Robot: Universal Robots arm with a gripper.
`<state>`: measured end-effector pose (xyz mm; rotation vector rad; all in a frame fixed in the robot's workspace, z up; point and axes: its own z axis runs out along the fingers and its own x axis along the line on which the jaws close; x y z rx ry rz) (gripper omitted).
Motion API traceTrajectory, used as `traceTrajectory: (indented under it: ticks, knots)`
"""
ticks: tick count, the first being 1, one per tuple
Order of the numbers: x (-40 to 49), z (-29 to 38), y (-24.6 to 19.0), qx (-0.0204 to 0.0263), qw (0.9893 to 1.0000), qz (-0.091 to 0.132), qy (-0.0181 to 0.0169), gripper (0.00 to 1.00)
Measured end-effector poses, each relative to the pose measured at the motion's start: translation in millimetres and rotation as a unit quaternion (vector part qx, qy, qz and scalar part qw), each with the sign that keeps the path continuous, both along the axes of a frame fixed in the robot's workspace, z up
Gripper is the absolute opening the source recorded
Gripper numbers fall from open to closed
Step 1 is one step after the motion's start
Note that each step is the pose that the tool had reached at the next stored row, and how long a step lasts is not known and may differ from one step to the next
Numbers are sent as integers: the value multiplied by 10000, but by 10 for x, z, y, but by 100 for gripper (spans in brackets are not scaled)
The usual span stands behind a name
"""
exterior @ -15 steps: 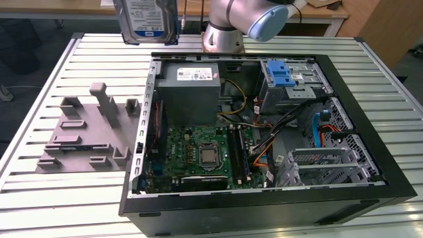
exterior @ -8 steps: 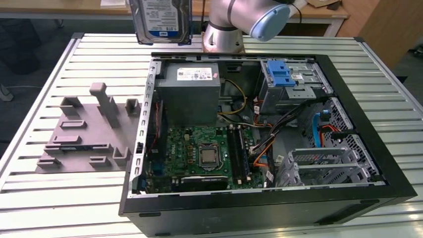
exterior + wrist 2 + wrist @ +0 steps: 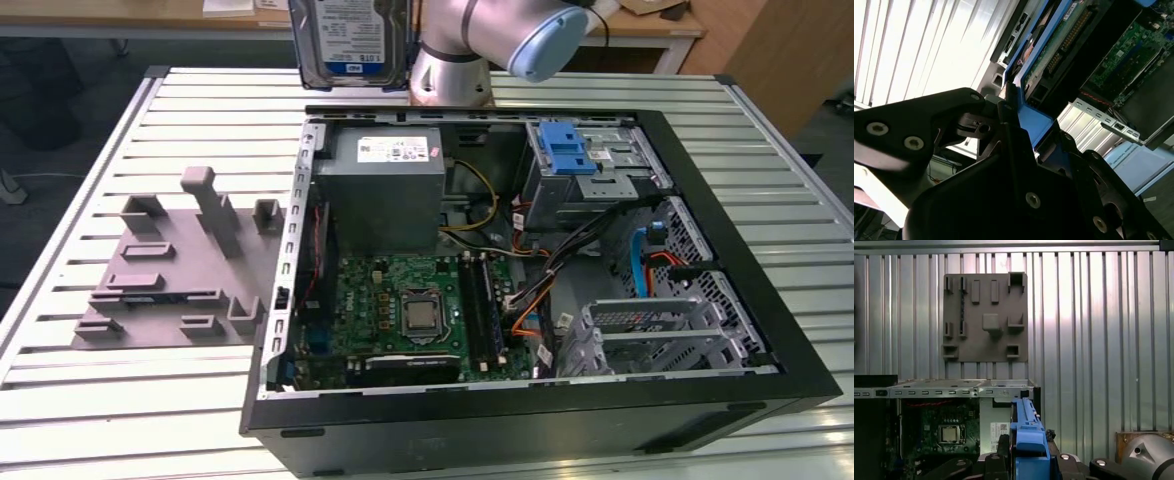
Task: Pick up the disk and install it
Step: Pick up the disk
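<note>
The disk [image 3: 350,40], a silver hard drive w/ a white-and-blue label, is held upright at the top centre of the exterior view, label side toward the camera. It is shown above the far edge of an open PC case [image 3: 747,300]. Just to the exterior view's right of the disk, the silver robot arm [image 3: 461,50] w/ a pale blue joint cap is seen.

In the first wrist view the gripper [image 3: 1026,450] is seen closed narrow on the disk's blue bracket [image 3: 1027,432]. The bracket is pressed between the black fingers [image 3: 1003,445], one on each side. In the second wrist view the same grip is shown close up, and the drive's circuit-board side [image 3: 1054,45] is exposed beyond the bracket.

Inside the case, in the exterior view:
- A grey PSU [image 3: 387,190] w/ a white sticker is mounted at upper left.
- A green motherboard [image 3: 387,330] w/ a CPU socket [image 3: 422,315] is laid at lower left.
- A metal drive cage [image 3: 607,175] w/ a blue latch [image 3: 565,155] is fitted at upper right.

A grey fixture plate [image 3: 174,270] w/ raised blocks is laid on the slatted metal table [image 3: 107,400] at the exterior view's left. It is placed beside the case, not touching it.
</note>
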<state>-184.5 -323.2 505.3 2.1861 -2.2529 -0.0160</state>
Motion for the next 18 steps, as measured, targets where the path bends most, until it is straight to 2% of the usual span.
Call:
traceTrajectory:
  ticks: [3, 6, 13, 18]
  knots:
    - [16, 0, -14, 0, 10000, 0, 0, 36]
    - [28, -1, -46, 0, 10000, 0, 0, 36]
    - [44, -2, -159, 0, 10000, 0, 0, 36]
    - [46, -2, -170, 0, 10000, -1, 0, 36]
